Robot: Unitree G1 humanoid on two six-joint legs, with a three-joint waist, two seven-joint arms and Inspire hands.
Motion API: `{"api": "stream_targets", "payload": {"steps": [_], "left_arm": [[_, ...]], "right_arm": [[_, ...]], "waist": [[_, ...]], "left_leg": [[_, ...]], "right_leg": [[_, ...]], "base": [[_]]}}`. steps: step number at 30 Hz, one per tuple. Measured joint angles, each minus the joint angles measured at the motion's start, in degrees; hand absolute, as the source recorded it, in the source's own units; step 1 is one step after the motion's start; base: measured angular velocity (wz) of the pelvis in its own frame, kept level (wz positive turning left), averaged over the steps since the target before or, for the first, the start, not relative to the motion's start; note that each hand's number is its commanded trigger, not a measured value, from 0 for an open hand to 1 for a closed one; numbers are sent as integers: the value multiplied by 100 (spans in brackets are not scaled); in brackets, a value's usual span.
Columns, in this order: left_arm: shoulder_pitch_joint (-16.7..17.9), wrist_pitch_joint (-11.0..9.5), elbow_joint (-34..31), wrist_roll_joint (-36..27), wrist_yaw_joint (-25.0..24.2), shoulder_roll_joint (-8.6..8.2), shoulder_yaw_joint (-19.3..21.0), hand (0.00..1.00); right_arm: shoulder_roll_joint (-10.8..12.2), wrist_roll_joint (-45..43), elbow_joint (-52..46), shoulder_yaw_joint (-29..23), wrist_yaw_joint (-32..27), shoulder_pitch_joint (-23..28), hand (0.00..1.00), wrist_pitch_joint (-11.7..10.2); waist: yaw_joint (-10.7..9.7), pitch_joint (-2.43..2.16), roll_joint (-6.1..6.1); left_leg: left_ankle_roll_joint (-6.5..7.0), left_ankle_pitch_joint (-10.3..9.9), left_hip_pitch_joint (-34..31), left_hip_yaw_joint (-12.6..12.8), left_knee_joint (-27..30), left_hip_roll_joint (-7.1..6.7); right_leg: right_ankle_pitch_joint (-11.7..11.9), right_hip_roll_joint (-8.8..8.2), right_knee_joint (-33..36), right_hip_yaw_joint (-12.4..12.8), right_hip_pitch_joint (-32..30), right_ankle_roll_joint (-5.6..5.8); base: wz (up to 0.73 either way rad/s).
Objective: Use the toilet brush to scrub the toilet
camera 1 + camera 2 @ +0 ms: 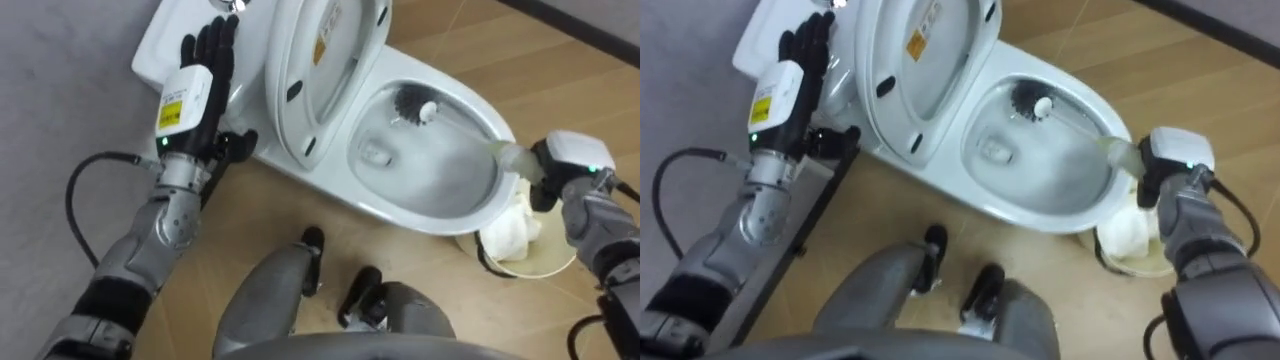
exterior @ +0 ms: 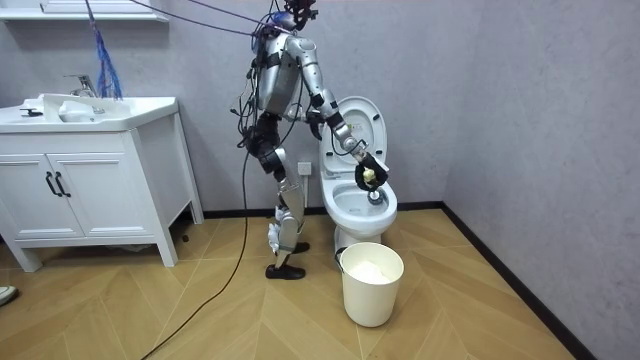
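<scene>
In the middle of the left eye view the toilet bowl (image 1: 440,215) stands with its lid (image 1: 310,70) raised. The toilet brush (image 1: 418,106) has its dark head inside the bowl near the far wall, and its pale handle runs toward the right edge into the right hand (image 1: 562,165), whose fingers curl round it. At upper left the left hand (image 1: 205,75) lies with straight, loose fingers on the tank (image 1: 160,45), holding nothing. At lower right sits 1 white bin (image 1: 530,268). In the room view the robot stands beside the toilet, with a vanity cabinet (image 2: 90,180) at the left.
</scene>
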Motion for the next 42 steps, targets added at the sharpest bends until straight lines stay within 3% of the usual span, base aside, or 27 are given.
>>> {"api": "stream_targets", "payload": {"steps": [3, 7, 11, 16, 20, 28, 35, 42], "left_arm": [[-119, 51, -17, 79, 154, 19, -112, 0], [-262, 52, -94, 83, 391, 207, -334, 0], [-300, 52, -133, 117, 604, 267, -430, 0], [-284, 82, -186, 112, 838, 275, -549, 0], [-224, 204, -271, 112, 1008, 274, -607, 0], [-219, 420, -242, 98, 1282, 283, -763, 0], [-293, 674, -175, 48, 1429, 330, -944, 0], [-228, 909, -368, 129, 1532, 343, -886, 0]], "right_arm": [[-9, -27, -252, 271, 1, -16, 100, 142], [-15, -47, -366, 751, 12, -98, 100, 390], [-18, -72, -366, 1003, 12, -169, 100, 523], [-70, -388, -397, 1318, 114, -299, 100, 790], [-73, -458, -425, 1347, 146, -295, 100, 891], [-17, -498, -902, 1566, 371, -150, 100, 1312], [1, 66, -929, 1531, 291, -56, 100, 1313], [-53, 560, -857, 1076, 176, -135, 100, 1052]], "waist": [[88, 6, 7], [198, 5, 8], [268, 5, 33], [278, 40, 278], [318, 31, 312], [256, 23, 371], [233, 16, 428], [159, 24, 372]], "left_leg": [[-17, 83, -228, -5, -3, -1], [-55, 236, -521, -23, -108, 0], [-80, 274, -687, -40, -126, 15], [-94, 273, -836, -83, -112, 20], [-95, 275, -913, -37, -140, 31], [-108, 269, -933, -35, -108, 45], [-115, 261, -937, -62, -88, 80], [-113, 273, -1144, 80, 24, 29]], "right_leg": [[1, -25, 89, -26, -262, -51], [37, -27, 99, -63, -596, -119], [40, -6, 92, -84, -755, -143], [44, 10, 48, -146, -857, -160], [43, 18, 56, -89, -979, -162], [47, 59, 44, -106, -955, -170], [70, 105, -19, -74, -949, -183], [-17, -38, 378, 61, -1308, -210]], "base": [[1], [6], [7], [5], [-6], [1], [-1], [-3]]}}
